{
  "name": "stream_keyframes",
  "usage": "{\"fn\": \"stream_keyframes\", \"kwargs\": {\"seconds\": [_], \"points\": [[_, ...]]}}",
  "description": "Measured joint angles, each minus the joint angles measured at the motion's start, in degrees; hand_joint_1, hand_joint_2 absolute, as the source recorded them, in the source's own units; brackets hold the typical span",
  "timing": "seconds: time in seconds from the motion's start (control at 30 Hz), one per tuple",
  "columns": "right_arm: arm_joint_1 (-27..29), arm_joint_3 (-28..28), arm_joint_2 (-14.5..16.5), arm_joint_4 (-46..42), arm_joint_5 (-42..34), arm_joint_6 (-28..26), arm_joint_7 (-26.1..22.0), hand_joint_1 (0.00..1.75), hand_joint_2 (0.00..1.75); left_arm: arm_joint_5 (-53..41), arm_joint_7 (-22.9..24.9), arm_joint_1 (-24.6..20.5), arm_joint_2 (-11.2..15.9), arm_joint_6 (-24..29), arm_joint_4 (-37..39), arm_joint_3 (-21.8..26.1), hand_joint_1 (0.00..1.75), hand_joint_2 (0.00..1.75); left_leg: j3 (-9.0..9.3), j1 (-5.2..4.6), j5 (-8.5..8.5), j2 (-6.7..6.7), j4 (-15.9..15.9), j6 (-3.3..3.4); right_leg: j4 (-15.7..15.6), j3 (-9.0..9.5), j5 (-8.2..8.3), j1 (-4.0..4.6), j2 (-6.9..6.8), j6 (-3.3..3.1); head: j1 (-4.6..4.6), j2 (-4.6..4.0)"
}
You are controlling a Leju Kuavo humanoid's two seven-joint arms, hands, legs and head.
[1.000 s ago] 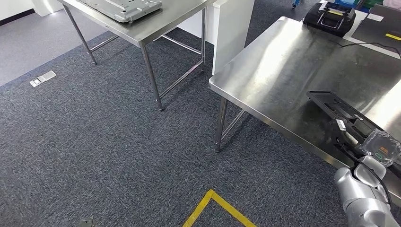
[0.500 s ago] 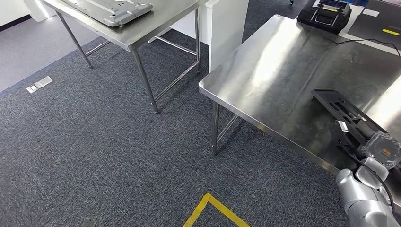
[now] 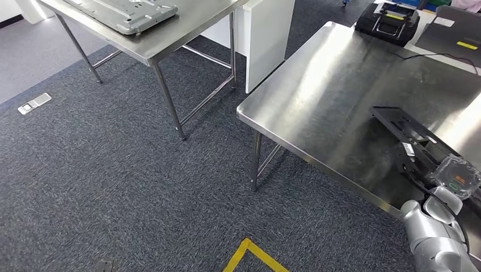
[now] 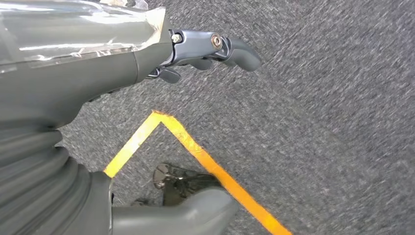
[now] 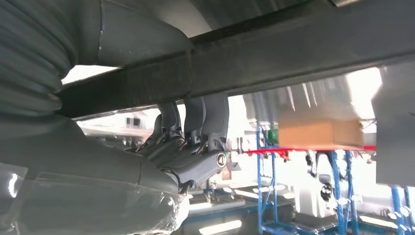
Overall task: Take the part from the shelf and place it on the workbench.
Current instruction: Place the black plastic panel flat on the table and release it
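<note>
My right hand (image 3: 448,195) grips the black part (image 3: 417,141) partway along its length; in my right wrist view the fingers (image 5: 195,122) curl up around a dark bar of the part (image 5: 293,54), so the grasp is closed on it. The part is a long flat black bracket, and it reaches out over the near edge of the workbench (image 3: 317,96), above the steel top towards the right end. Whether its far end touches the steel or hangs just above it I cannot tell.

My left hand (image 4: 205,49) hangs by my side over the grey carpet (image 4: 342,122), fingers bent loosely with nothing in them, above a corner of yellow floor tape (image 4: 195,147).

Over the last second my whole view has slid: the workbench corner and the second steel table (image 3: 170,39) at the upper left have both shifted leftwards, so I have turned or stepped, not the furniture. The part has shifted a little rightwards over the bench meanwhile. I judge the carrying is nearly done and what remains is lowering the part flat and letting go.

At the bench's far edge sit a black device (image 3: 391,22) and a dark mat (image 3: 454,34).
</note>
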Motion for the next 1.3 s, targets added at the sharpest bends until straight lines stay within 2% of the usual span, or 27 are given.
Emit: {"fn": "stream_keyframes", "kwargs": {"seconds": [0.07,0.1,0.13,0.17,0.2,0.23,0.27,0.3,0.33,0.4,0.47,0.5,0.6,0.7,0.8,0.87,0.97,1.07,1.3], "points": [[-0.3,0.0,-0.1,0.0,0.0,0.0,-0.1,1.75,1.75,0.3,0.9,-0.1,-0.1,0.9,0.0,0.0,0.00,1.75,0.56,0.02,-0.35,0.01,-0.3,0.20,7.5,-4.39,-2.45,-0.22,-0.11,-0.11,0.03,-0.01],[-0.3,0.0,0.0,0.1,0.0,0.0,-0.1,1.31,1.31,0.4,1.5,-0.1,-0.1,1.4,0.0,0.0,0.00,1.75,0.75,0.03,-0.63,-0.02,-0.2,0.23,10.8,-6.81,-3.16,-0.34,-0.11,0.10,0.02,-0.01],[-0.2,0.0,0.0,0.1,0.0,0.0,-0.1,0.87,0.87,0.5,1.9,-0.1,-0.2,1.7,0.0,0.0,0.00,1.75,0.96,0.05,-0.95,-0.07,-0.1,0.18,12.3,-8.35,-2.96,-0.52,-0.14,0.58,0.01,-0.01],[-0.2,0.0,0.1,0.2,0.0,0.0,-0.1,0.44,0.44,0.6,2.2,-0.1,-0.3,1.7,0.0,0.0,0.00,1.75,1.20,0.09,-1.30,-0.13,0.0,0.05,11.9,-8.94,-1.91,-0.75,-0.18,1.27,0.01,-0.01],[-0.2,0.0,0.1,0.2,0.0,0.0,-0.1,0.00,0.00,0.6,2.3,-0.1,-0.4,1.6,0.0,0.0,0.00,1.31,1.51,0.18,-1.72,-0.19,0.2,-0.15,9.1,-8.24,0.13,-1.05,-0.28,2.13,0.01,0.00],[-0.3,0.0,0.1,0.3,0.0,0.0,-0.1,0.00,0.00,0.6,2.4,-0.1,-0.4,1.4,0.0,0.0,0.00,0.87,1.77,0.25,-2.22,-0.24,0.5,-0.45,4.9,-6.81,2.53,-1.41,-0.50,3.02,0.02,-0.01],[-0.5,0.0,0.2,0.3,0.0,0.0,-0.1,0.00,0.00,0.6,2.4,-0.1,-0.3,1.2,0.0,0.0,0.00,0.44,1.90,0.22,-2.78,-0.28,1.0,-0.83,1.4,-5.27,4.40,-1.51,-0.72,3.55,0.06,-0.01],[-0.7,0.1,0.2,0.3,0.0,0.0,-0.2,0.00,0.00,0.7,2.4,-0.1,-0.3,1.0,0.0,0.0,0.00,0.00,1.95,0.14,-3.28,-0.30,1.5,-1.21,-1.4,-4.07,5.70,-1.58,-0.82,3.53,0.06,-0.01],[-0.7,0.1,0.3,0.3,0.0,0.0,-0.2,0.00,0.00,0.8,2.8,0.0,-0.2,1.1,0.0,0.0,0.00,0.00,1.90,0.00,-3.69,-0.29,1.8,-1.42,-2.6,-3.46,6.23,-1.63,-0.88,3.11,0.03,-0.01],[-0.9,0.1,0.7,0.4,0.0,-0.1,-0.6,0.00,0.00,1.2,4.0,0.0,-0.2,1.9,-0.1,0.0,0.00,0.00,1.86,-0.15,-3.96,-0.25,2.0,-0.99,-2.8,-3.27,6.25,-1.60,-0.64,2.05,-0.08,0.00],[-1.3,0.1,1.0,0.4,0.0,-0.1,-1.3,0.00,0.00,1.6,5.4,0.0,-0.3,3.1,-0.1,0.1,0.00,0.00,1.93,-0.13,-3.94,-0.19,2.0,-0.17,-2.8,-3.24,6.26,-1.49,-0.51,1.89,-0.13,0.00],[-1.5,0.1,1.1,0.4,-0.1,-0.1,-1.7,0.00,0.00,1.9,5.9,0.0,-0.3,3.6,-0.1,0.1,0.00,0.00,2.01,-0.09,-3.94,-0.17,1.9,0.01,-2.8,-3.23,6.22,-1.39,-0.45,1.82,-0.16,0.00],[-2.1,0.1,1.5,0.4,-0.4,-0.1,-2.6,0.00,0.00,2.3,6.5,0.0,-0.3,4.4,-0.1,0.2,0.00,0.00,2.11,0.08,-3.94,-0.13,1.8,0.05,-2.8,-3.20,6.05,-1.09,-0.38,1.54,-0.14,-0.01],[-2.5,0.0,1.9,0.4,-1.4,0.3,-4.2,0.00,0.00,2.4,6.6,0.0,-0.3,4.8,-0.1,0.2,0.00,0.00,2.12,0.21,-3.96,-0.12,1.7,-0.34,-2.8,-3.18,6.00,-0.88,-0.39,1.44,-0.11,0.00],[-3.1,-0.6,2.8,0.3,-3.6,4.1,-7.0,0.00,0.00,2.9,6.3,0.2,-0.3,3.9,-0.1,0.2,0.00,0.00,2.14,0.40,-4.00,-0.03,1.6,-1.69,-2.8,-3.17,5.98,-0.73,-0.38,1.11,-0.09,0.00],[-3.0,-1.1,3.9,-0.1,-5.3,8.0,-9.1,0.00,0.00,3.3,6.1,0.4,-0.2,3.1,-0.1,0.3,0.00,0.00,2.15,0.45,-4.01,0.03,1.6,-2.09,-2.8,-3.16,6.01,-0.66,-0.37,0.78,-0.08,0.00],[-1.8,-1.3,5.8,-2.5,-9.0,13.8,-13.0,0.00,0.00,3.7,6.1,0.7,-0.1,2.6,-0.1,0.6,0.00,0.00,2.18,0.34,-4.00,0.01,1.6,-2.11,-2.8,-3.14,6.03,-0.65,-0.38,0.70,-0.08,-0.01],[1.7,-0.5,7.4,-8.4,-14.5,18.2,-16.1,0.00,0.00,4.0,6.0,1.2,0.1,2.3,-0.1,0.7,0.00,0.00,2.22,0.13,-4.01,-0.19,1.7,-2.10,-2.8,-3.10,6.02,-0.63,-0.50,0.71,-0.07,0.00],[7.3,2.2,8.8,-19.0,-18.3,21.2,-16.3,0.00,0.00,4.2,5.9,1.9,0.3,2.0,-0.1,1.0,0.00,0.00,2.18,-0.35,-4.03,-0.17,1.7,-1.96,-2.8,-3.07,6.02,-0.67,-0.53,0.73,-0.08,0.00]]}}
